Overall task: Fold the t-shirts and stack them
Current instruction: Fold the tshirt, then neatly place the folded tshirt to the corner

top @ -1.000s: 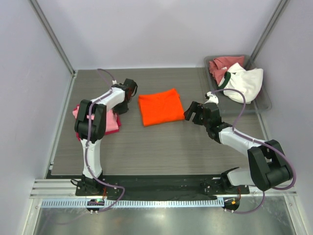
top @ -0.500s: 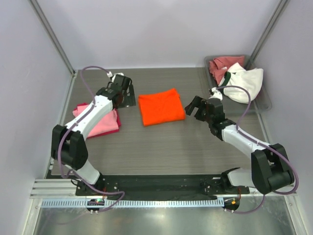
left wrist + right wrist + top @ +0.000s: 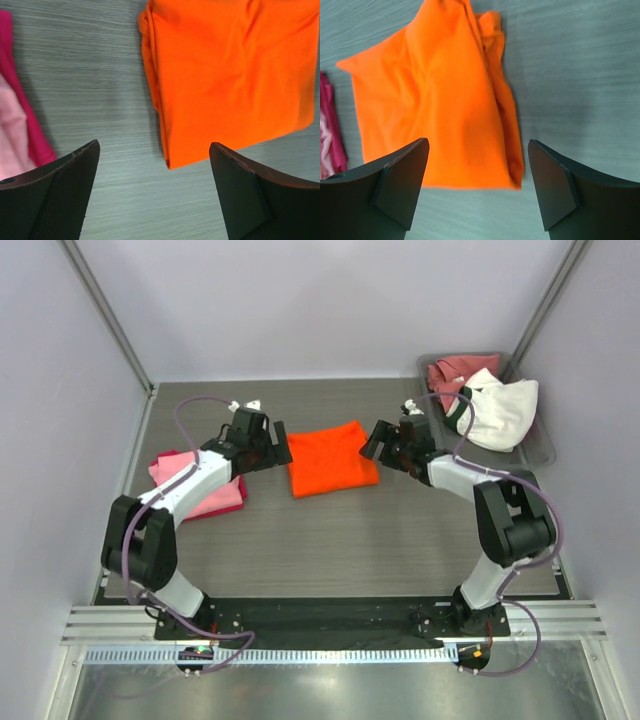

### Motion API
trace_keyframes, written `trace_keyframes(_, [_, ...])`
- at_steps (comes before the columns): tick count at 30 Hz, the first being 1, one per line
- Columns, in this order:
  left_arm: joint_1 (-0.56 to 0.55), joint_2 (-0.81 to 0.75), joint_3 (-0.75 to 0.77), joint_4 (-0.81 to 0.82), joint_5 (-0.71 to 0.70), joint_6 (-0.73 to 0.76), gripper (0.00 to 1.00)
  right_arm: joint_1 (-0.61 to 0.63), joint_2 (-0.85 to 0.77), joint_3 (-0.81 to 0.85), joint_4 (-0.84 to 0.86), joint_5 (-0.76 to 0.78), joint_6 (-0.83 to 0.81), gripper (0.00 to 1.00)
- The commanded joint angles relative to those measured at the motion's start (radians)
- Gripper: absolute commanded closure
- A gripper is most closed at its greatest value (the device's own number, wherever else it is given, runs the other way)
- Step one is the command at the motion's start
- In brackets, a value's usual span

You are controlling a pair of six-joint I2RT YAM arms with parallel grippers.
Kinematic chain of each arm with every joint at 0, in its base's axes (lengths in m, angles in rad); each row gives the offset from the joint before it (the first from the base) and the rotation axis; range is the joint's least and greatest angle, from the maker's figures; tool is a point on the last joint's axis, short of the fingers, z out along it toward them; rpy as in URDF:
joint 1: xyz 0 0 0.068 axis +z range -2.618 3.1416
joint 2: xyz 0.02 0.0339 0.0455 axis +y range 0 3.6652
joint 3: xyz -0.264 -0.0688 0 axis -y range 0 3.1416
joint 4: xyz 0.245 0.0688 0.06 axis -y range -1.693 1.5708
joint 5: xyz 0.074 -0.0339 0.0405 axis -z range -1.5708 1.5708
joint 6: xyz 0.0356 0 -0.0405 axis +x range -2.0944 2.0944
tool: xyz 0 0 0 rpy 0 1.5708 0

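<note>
The folded orange t-shirt (image 3: 330, 458) lies flat on the counter (image 3: 330, 530), directly between the two end effectors. The left end effector (image 3: 276, 448) is at one edge and the right end effector (image 3: 374, 443) at the opposite edge. Both are released, jaws spread wide and holding nothing; whether the fingertips touch the cloth is hard to tell. Behind the left one, the light pink t-shirt (image 3: 205, 490) lies on the magenta t-shirt (image 3: 165, 462). Behind the right one, a tray (image 3: 543, 448) holds the rose-red t-shirt (image 3: 450, 373) and the white t-shirt (image 3: 502, 412).

A grey bin (image 3: 540, 447) sits at the far right corner of the wood-grain table (image 3: 330, 530).
</note>
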State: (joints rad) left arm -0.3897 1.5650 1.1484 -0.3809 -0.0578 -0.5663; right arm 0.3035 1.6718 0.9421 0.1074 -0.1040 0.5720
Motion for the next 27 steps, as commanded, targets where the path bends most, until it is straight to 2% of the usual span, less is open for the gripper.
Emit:
trace_keyframes(1, [0.005, 0.065, 0.016, 0.117, 0.055, -0.062, 0.10, -0.003, 0.074, 0.136, -0.041, 0.018, -0.029, 0.14])
trace_keyframes(5, [0.005, 0.174, 0.079, 0.125, 0.055, -0.105, 0.16, -0.001, 0.236, 0.254, -0.075, 0.020, -0.021, 0.17])
trace_keyframes(12, [0.003, 0.347, 0.163, 0.168, 0.093, -0.136, 0.22, -0.004, 0.400, 0.434, -0.127, 0.041, -0.035, 0.18])
trace_keyframes(17, [0.017, 0.424, 0.209, 0.183, 0.096, -0.158, 0.26, -0.006, 0.459, 0.501, -0.144, 0.041, -0.038, 0.19])
trace_keyframes(20, [0.028, 0.449, 0.214, 0.206, 0.111, -0.191, 0.30, -0.010, 0.473, 0.509, -0.147, 0.035, -0.040, 0.29])
trace_keyframes(24, [0.035, 0.469, 0.221, 0.229, 0.118, -0.228, 0.35, -0.012, 0.477, 0.515, -0.141, 0.041, -0.047, 0.32])
trace_keyframes(27, [0.037, 0.498, 0.252, 0.212, 0.113, -0.242, 0.37, -0.010, 0.490, 0.531, -0.143, 0.038, -0.046, 0.37])
